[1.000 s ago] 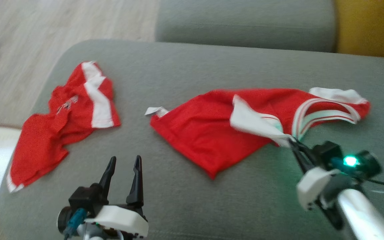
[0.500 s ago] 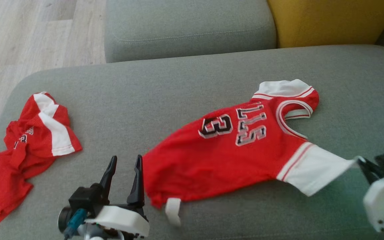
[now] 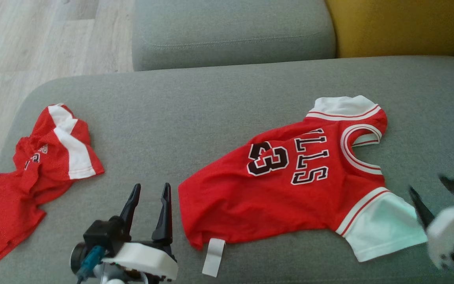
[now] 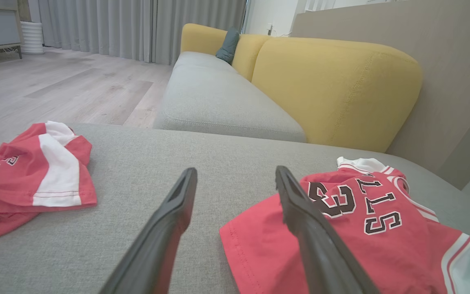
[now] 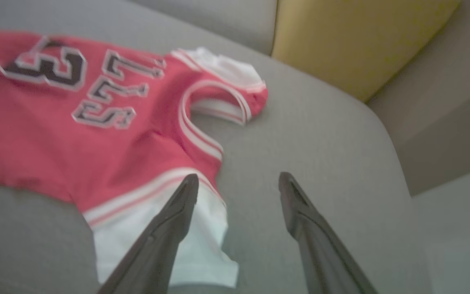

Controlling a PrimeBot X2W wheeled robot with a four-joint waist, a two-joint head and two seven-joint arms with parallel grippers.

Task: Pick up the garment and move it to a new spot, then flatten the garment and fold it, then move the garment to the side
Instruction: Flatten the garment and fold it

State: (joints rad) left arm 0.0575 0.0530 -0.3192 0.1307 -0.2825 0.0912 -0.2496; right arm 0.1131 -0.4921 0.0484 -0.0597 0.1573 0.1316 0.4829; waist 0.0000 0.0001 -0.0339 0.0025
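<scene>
Release is showing at the right gripper (image 3: 427, 184). A second ago its fingers were pinching the white sleeve of the jersey (image 3: 290, 185), which was lying crumpled with its print hidden. Now the fingers are standing apart with nothing between them, and the sleeve is lying free on the grey sofa seat (image 3: 195, 102), just at 9 o'clock from the fingertips. The head camera has also turned since then.

The jersey is now showing its print: the number 33 and the letters "LLS", black with white outline; the letters before them I cannot read. A white tag (image 3: 213, 256) is sticking out at the hem, blank as far as I can tell.

The jersey is red, with white sleeves and striped white trim at the neck. It is lying spread and nearly flat, at about 4 o'clock in the head view.

The left gripper (image 3: 151, 185) is hovering at 7 o'clock, fingers open and empty, just beside the hem. A second red garment (image 3: 41, 173) is lying bunched at 9 o'clock.
</scene>
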